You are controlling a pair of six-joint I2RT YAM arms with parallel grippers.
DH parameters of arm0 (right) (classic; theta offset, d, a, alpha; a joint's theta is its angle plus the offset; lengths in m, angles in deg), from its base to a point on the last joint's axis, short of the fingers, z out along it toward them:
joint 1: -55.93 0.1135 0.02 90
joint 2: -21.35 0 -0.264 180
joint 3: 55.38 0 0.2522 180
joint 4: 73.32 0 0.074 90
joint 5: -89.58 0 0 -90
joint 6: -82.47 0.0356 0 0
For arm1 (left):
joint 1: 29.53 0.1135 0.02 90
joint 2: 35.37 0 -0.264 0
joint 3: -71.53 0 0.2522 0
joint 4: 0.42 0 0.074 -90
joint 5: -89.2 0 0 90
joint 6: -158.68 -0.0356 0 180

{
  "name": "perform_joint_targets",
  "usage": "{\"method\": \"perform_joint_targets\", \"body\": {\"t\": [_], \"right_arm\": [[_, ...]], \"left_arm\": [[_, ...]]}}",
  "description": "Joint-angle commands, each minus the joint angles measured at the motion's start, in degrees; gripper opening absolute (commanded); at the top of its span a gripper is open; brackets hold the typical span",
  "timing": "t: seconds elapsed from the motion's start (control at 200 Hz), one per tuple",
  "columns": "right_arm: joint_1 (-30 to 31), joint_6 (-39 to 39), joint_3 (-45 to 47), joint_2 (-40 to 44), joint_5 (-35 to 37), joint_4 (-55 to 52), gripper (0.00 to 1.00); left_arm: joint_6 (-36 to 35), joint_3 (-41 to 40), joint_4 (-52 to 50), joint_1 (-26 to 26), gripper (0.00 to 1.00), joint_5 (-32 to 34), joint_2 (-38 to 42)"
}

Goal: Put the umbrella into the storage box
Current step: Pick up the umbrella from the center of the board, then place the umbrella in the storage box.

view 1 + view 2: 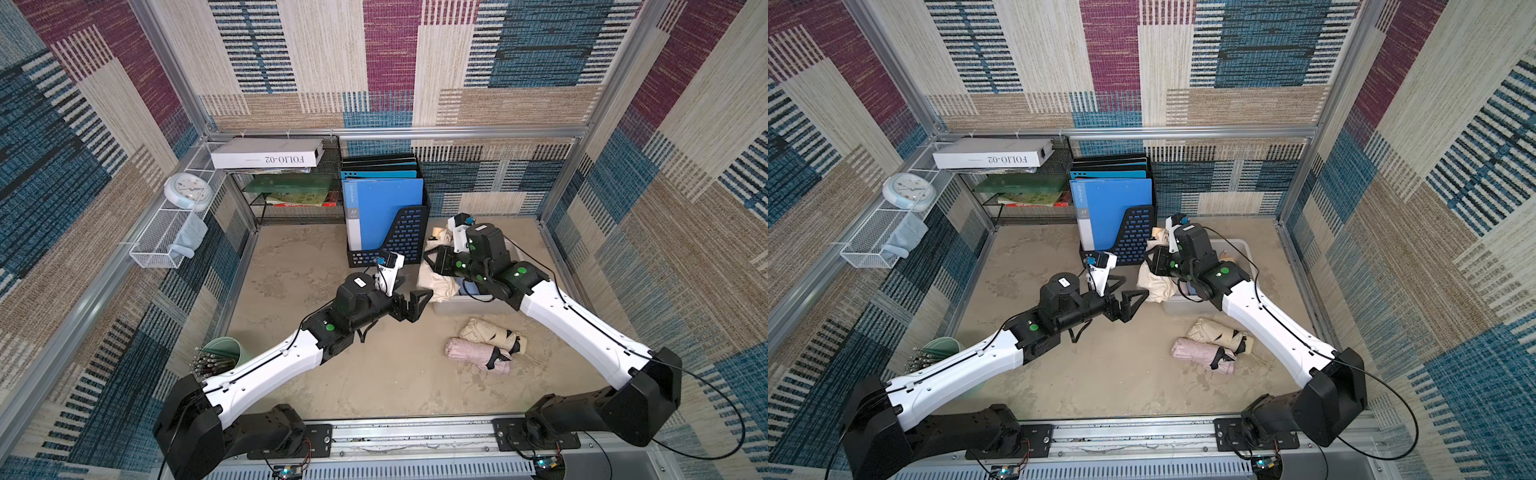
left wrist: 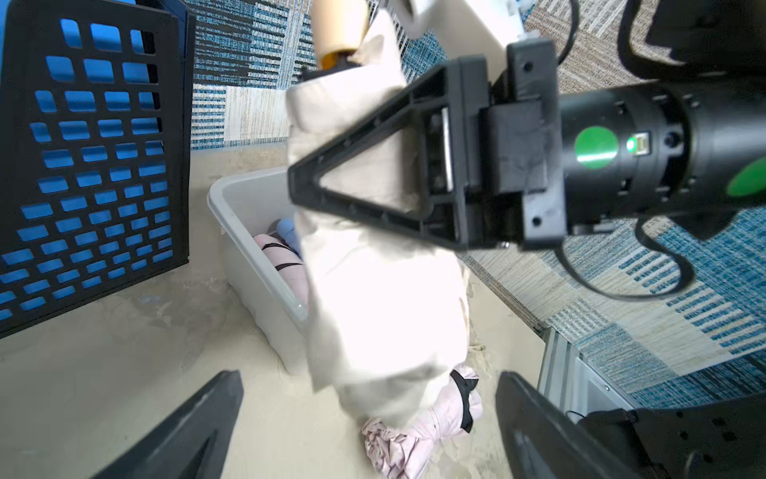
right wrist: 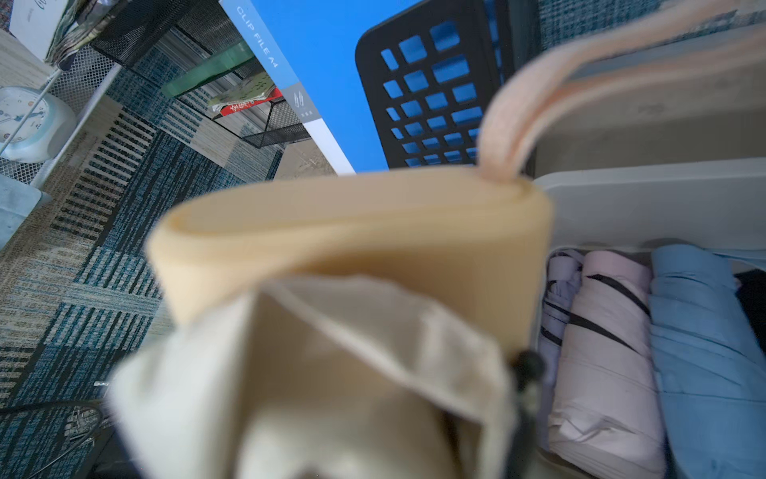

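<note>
In a top view the left claw (image 1: pixel 417 287) gapes empty beside the cream umbrella (image 1: pixel 434 282), which overhangs the storage box (image 1: pixel 473 308) rim; two loose umbrellas (image 1: pixel 478 353) lie on open table (image 1: pixel 332 374). Left wrist: right claw (image 2: pixel 302 186) clamps it. Right wrist: three packed umbrellas (image 3: pixel 609 331) inside.

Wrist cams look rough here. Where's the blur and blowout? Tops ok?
Left wrist view: the cream umbrella is blown out to white mid-fabric. Right wrist view: its handle is close to the lens and out of focus; the storage box behind is sharper. Both top views: evenly lit and sharp, no glare.
</note>
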Motion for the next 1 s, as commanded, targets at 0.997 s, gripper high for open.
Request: {"method": "perform_joint_targets", "body": {"t": [0.997], "right_arm": [[-19.9,-30.0,-12.1,-20.5,2.9,-21.2,0.31]], "left_arm": [[11.6,-6.2,-3.6,0.1,0.98,18.8,-1.8]]}}
